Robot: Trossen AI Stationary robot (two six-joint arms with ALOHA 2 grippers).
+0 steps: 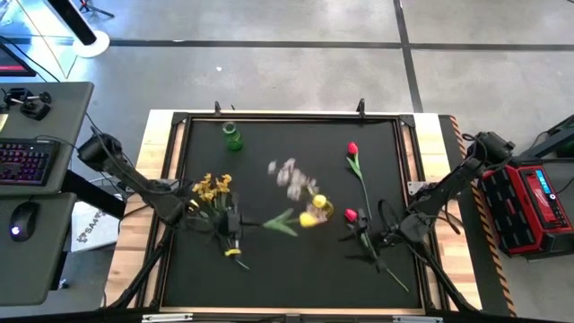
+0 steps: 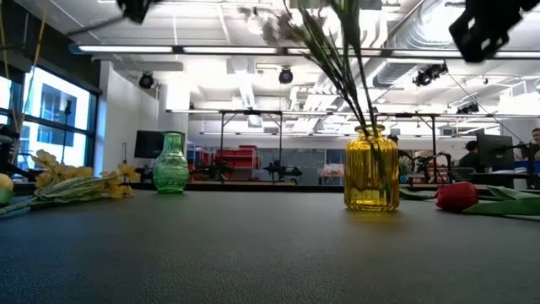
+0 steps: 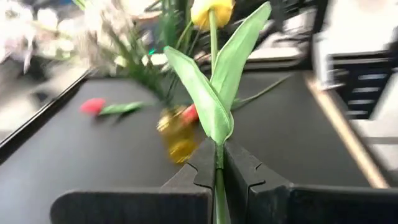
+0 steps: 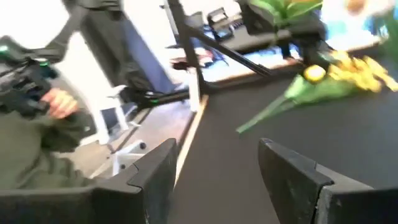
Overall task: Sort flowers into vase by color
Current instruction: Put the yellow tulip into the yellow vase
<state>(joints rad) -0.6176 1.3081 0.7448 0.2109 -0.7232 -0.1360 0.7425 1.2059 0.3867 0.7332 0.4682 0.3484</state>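
My left gripper is shut on a yellow tulip whose bloom is beside the yellow vase. That vase holds the pale blossom sprig. The green vase stands near the far edge. An orange-yellow sprig and a second yellow bloom lie by the left gripper. One red flower lies right of centre. Another red flower lies by my open right gripper, which holds nothing. My left gripper pinches the yellow tulip's stem between its two fingers, just below where the long green leaves branch off. The fingers point along the stem. Bloom and leaves stick out past the fingertips toward the table's right, lifted off the mat.
The black mat has a raised frame and wooden border. A desk with keyboard and mouse stands left of the table, and a red case stands to the right. A person sits beyond the table's near side.
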